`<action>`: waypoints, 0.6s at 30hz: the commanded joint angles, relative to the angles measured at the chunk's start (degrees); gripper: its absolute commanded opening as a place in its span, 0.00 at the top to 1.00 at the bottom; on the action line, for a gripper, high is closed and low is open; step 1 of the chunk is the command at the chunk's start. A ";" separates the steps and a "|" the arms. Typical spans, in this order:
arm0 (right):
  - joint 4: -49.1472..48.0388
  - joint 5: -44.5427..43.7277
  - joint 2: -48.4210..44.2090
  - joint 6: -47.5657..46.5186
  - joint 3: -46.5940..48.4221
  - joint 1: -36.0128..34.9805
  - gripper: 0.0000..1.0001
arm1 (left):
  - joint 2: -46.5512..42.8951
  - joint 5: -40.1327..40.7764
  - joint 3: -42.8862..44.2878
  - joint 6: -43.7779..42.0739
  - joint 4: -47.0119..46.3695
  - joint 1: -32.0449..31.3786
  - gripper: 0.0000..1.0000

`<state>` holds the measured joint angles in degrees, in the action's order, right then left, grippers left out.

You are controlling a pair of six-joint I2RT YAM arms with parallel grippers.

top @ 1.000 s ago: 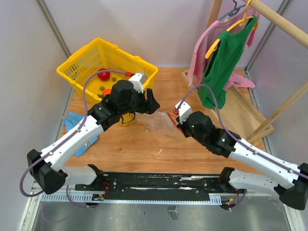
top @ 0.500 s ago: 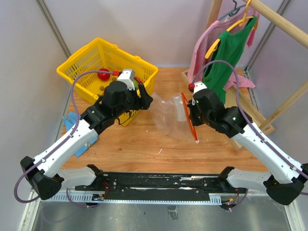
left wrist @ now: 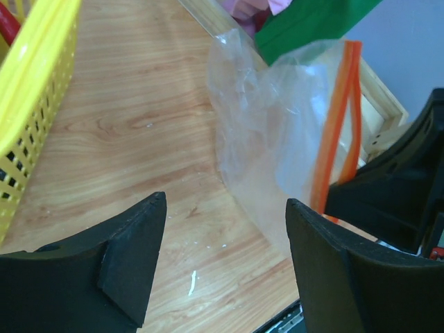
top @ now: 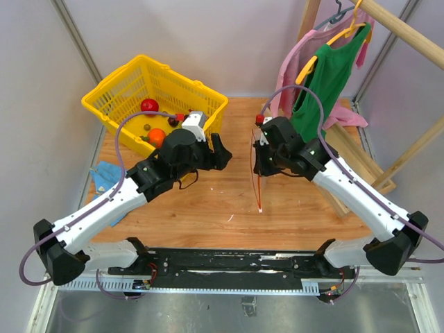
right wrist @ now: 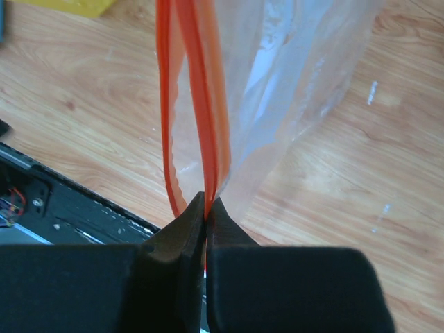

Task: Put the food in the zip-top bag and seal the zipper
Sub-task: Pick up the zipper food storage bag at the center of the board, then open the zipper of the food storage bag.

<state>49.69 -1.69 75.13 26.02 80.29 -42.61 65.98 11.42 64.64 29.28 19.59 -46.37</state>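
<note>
Top view: yellow plastic mesh basket (top: 104, 111) sits at the far-left corner of the wooden worktop (top: 229, 208). Food is in it: red fruit (top: 149, 105), orange (top: 157, 137), and a small dark piece, maybe grapes, too small to tell. Small olive-green balls visible too. Left gripper (top: 219, 153) hovers just off the basket's near-right side. Right gripper (top: 258, 165) is raised over the worktop's middle. The zipper (top: 257, 187) hangs from it edge-on as a thin red-orange line, and the film barely shows here.

Left wrist: fingers spread wide, nothing between them. Bag (left wrist: 263, 132) hangs ahead, clear and crinkly, with folds catching light. Its two zipper strips sit slightly apart, so the mouth is only a slit. Smooth wood grain below.

Right wrist: fingers pressed together, pinching one zipper strip partway along the mouth. The strips run away from the pinch with a narrow gap, and the film billows off to one side.

Handling, my read:
- The bag looks very light, limp and slick, and won't hold its mouth open alone.
- The zipper strip is the stiffest part, so it is the place to grip. The film would likely slip or stretch.
- The free lip needs a second hold to widen the mouth.
- The food looks like smooth, round toy plastic, light and prone to roll. Grip it across the middle.
</note>
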 commanded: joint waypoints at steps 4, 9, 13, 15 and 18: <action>-9.51 7.84 3.16 2.80 -1.05 3.92 0.99 | 3.66 -2.06 -1.91 2.95 -5.89 -1.38 0.26; -13.86 10.61 4.03 5.08 -2.58 4.97 0.99 | 5.60 -3.15 -2.53 3.63 -7.71 -2.22 0.26; -15.31 12.24 4.74 5.98 -3.22 5.28 0.99 | 6.80 -2.65 -2.33 3.66 -9.22 -2.75 0.26; -15.56 12.73 5.00 6.23 -3.24 5.27 0.99 | 7.14 -1.66 -2.20 3.77 -9.65 -2.76 0.26; -15.71 13.45 5.12 6.46 -3.37 5.31 0.99 | 7.22 0.61 -2.72 3.92 -11.46 -2.83 0.26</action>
<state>35.79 9.69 79.94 31.11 77.45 -38.44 73.12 9.04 62.26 32.60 12.80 -48.69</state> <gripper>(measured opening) 0.014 0.740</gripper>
